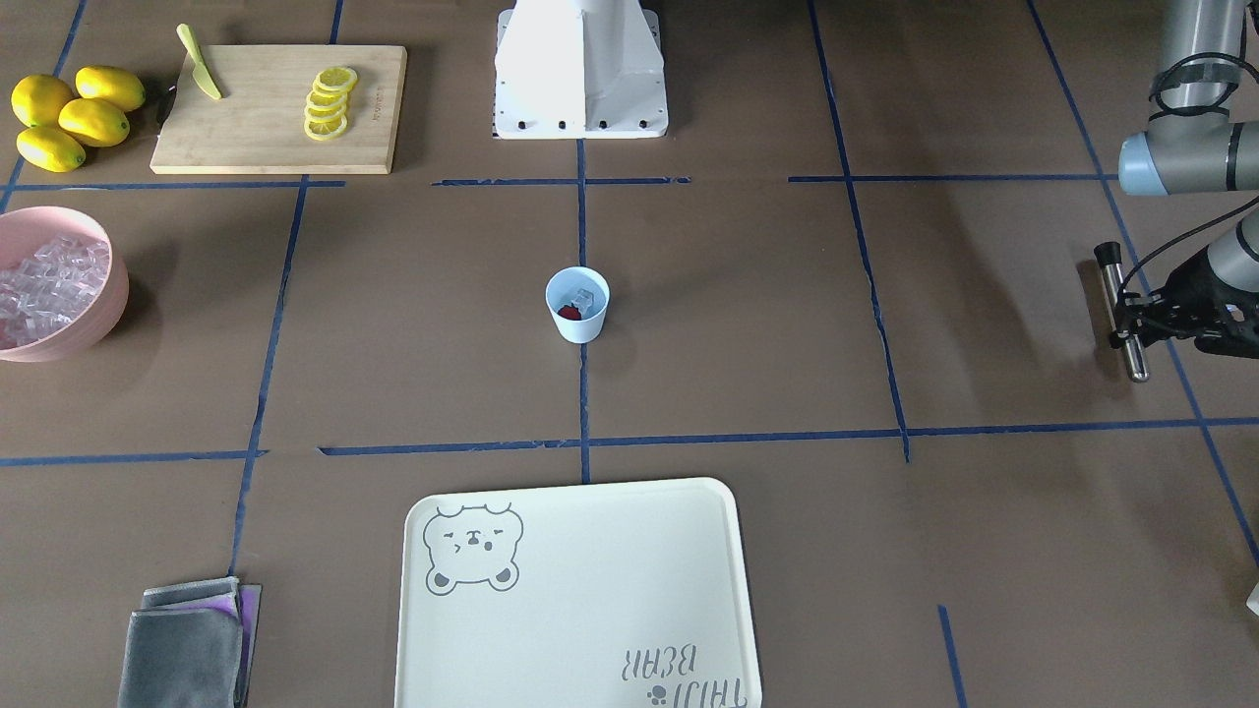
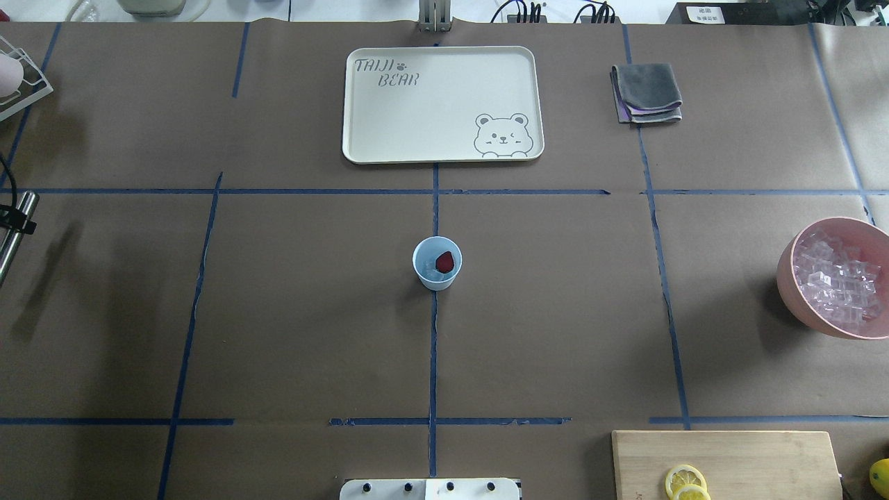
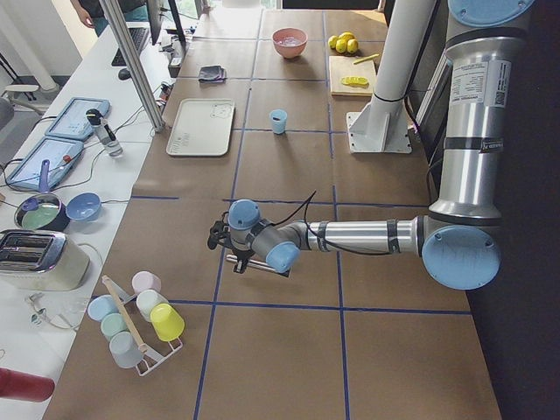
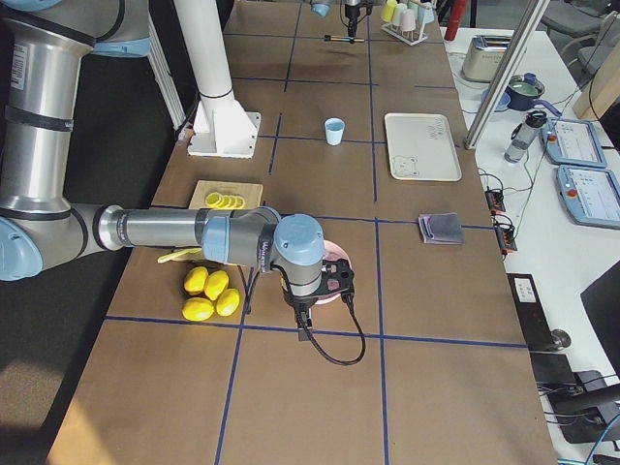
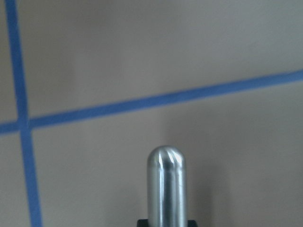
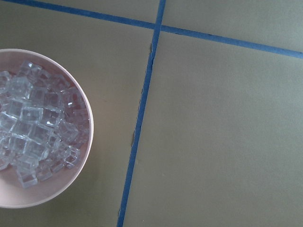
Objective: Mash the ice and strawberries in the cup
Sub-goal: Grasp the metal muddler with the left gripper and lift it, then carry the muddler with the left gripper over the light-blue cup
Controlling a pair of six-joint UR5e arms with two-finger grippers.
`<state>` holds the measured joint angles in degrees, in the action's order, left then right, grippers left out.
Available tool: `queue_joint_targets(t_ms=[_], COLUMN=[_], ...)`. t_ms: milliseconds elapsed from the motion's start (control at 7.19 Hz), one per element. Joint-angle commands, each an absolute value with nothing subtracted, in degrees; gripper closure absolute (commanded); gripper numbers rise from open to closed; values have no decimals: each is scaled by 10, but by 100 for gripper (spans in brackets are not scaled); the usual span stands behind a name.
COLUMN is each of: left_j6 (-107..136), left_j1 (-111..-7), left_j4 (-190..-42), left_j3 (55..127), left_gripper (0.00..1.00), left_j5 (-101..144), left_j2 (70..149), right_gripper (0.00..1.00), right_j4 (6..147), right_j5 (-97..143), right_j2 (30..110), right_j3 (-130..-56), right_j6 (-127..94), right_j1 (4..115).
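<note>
mid-table [image 2: 278, 312], upright on the blue tape line: light blue cup [image 2: 436, 282], dark red strawberry [image 2: 444, 262] and clear ice [image 1: 585, 297] inside. well apart, off toward the left end: left gripper [image 1: 1131, 324] pinching a steel muddler [image 1: 1117, 295], held level above the table. right gripper [image 4: 325, 286] near the pink bowl [image 6: 85, 156] heaped with ice; spread wide open.

- Near arm's left gripper [image 3: 226, 245] hung low over the table [image 3: 289, 175], gripping a metal rod [image 3: 243, 261].
- Light blue cup [image 3: 278, 121] stood beside the cream tray [image 3: 200, 128].
</note>
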<state>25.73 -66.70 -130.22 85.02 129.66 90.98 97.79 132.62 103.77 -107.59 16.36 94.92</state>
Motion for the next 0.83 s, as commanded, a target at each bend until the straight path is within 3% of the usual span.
queue_joint_targets(t_ms=[0,695], left_j6=[193,317], left_j1=[-678,-615], left_j4=[-1304,-1525], left_j3=[935,929], left_gripper=[96,100], left_j5=[1297,1296], left_j2=[953,1155], right_gripper=[0,0], right_j4=[978,978], right_j5=[1327,1326], right_j2=[1038,1039], right_j3=[-1079,-1078], right_j6=[163,164], right_j1=[949,949])
